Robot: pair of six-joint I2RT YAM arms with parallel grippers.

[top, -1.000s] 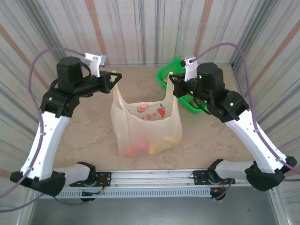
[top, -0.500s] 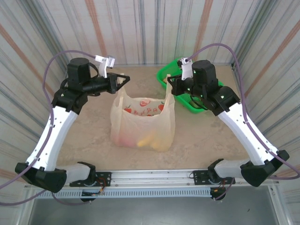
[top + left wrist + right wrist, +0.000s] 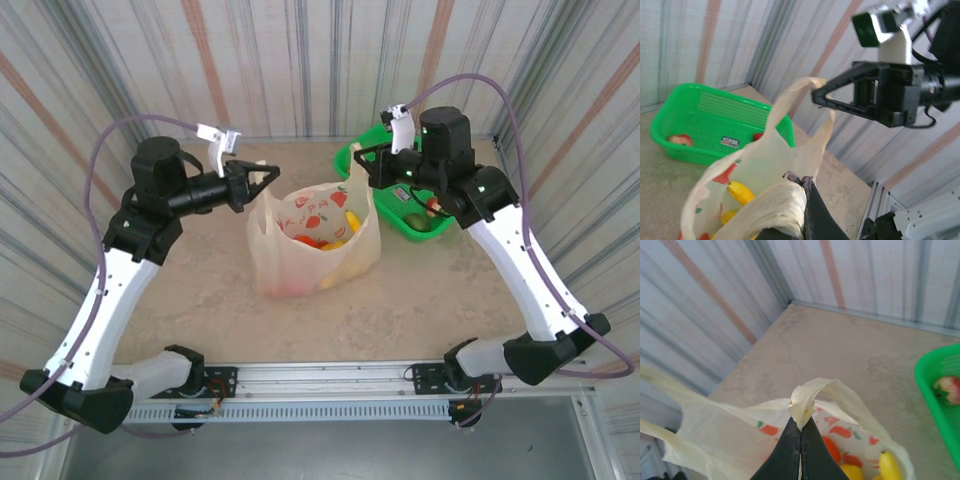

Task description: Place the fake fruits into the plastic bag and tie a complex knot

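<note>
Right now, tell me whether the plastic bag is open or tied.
Open. The left gripper and right gripper each pinch one handle, held apart, no knot; fake fruits show through the plastic bag's mouth.

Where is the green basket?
In the top view, the green plastic basket sits at the table's far right corner, just right of the cream plastic bag.
</note>
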